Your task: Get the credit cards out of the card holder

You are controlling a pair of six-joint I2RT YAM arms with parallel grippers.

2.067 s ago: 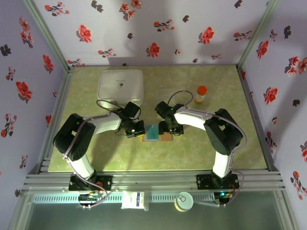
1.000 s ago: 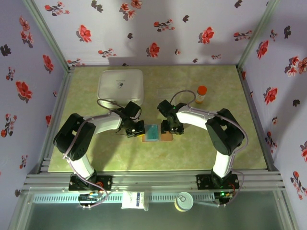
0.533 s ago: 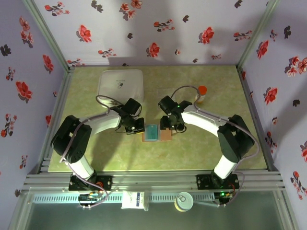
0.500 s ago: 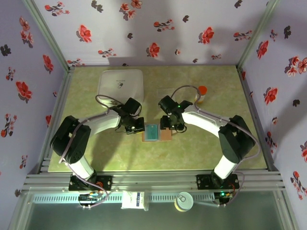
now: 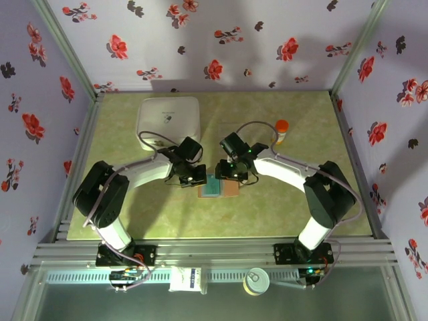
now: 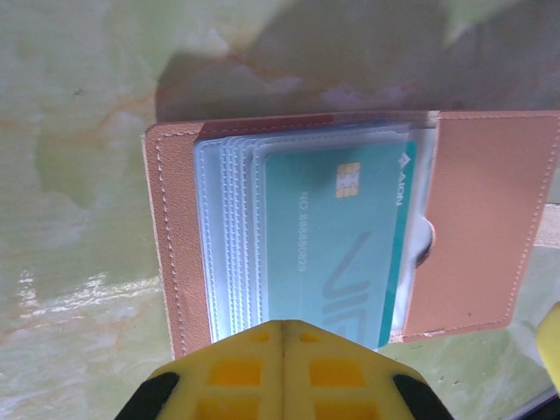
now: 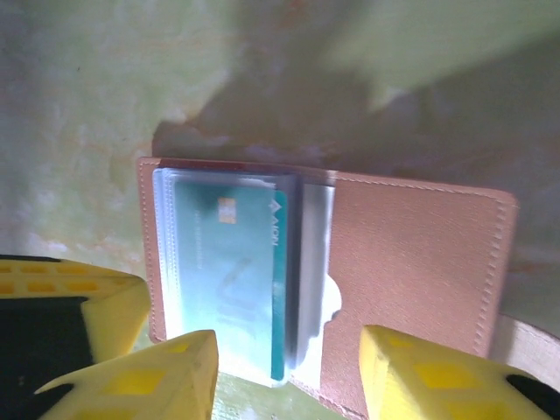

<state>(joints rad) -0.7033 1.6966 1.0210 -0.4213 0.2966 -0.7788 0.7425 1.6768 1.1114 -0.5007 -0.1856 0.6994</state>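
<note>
Two arms under inspection. Reach inward from the near edge, elbows pushed out toward the side walls, forearms angled in, wrists pitched down and nearly meeting over the middle of the green marbled table [image 5: 267, 214].

Left gripper [image 5: 196, 176]: sits at the left edge of the small reddish-brown leather card holder [image 5: 231, 190]. Shows, in its wrist view, yellow fingers [image 6: 236, 372] pressed flat together with no gap, tips at the holder's near edge over the sleeves. Cannot tell whether anything is pinched between them.

Right gripper [image 5: 227, 172]: stands over the holder's right part. Shows yellow fingers [image 7: 157, 376] parted, one beside the sleeve stack, one over the bare leather flap; grips nothing visible.

Card holder: lies open and flat between the two grippers, a stack of clear plastic sleeves [image 6: 223, 236] on its left half. Keeps a teal credit card [image 6: 341, 236] with a gold chip in the top sleeve.

Beyond the arms: white square lidded box [image 5: 168, 119] at far left; small orange-capped bottle [image 5: 281, 131] at far right, well apart.
</note>
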